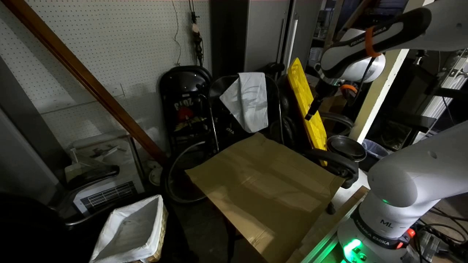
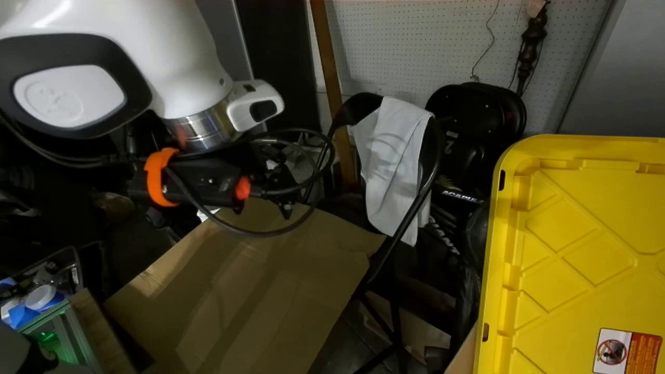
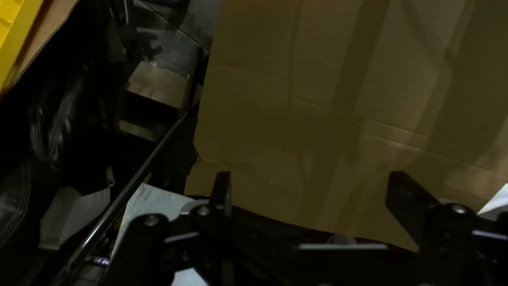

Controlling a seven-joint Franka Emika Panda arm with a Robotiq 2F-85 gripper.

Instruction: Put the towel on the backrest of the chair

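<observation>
Chair: towel over its backrest in both exterior views. In an exterior view, cardboard lies before the chair; more chairs stand just left of it, pegboard behind them; lid on its right. Basket sits left of the cardboard, robot base right. Plank leans left of the chairs, before the pegboard. Wrist view: cardboard beyond the gripper, lid at upper left.

Seemingly grey towel over chair backrest

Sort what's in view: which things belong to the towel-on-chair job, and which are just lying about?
Job:
towel
chair it hangs on
gripper, open

Unrelated:
yellow lid
basket
wooden beam
</observation>
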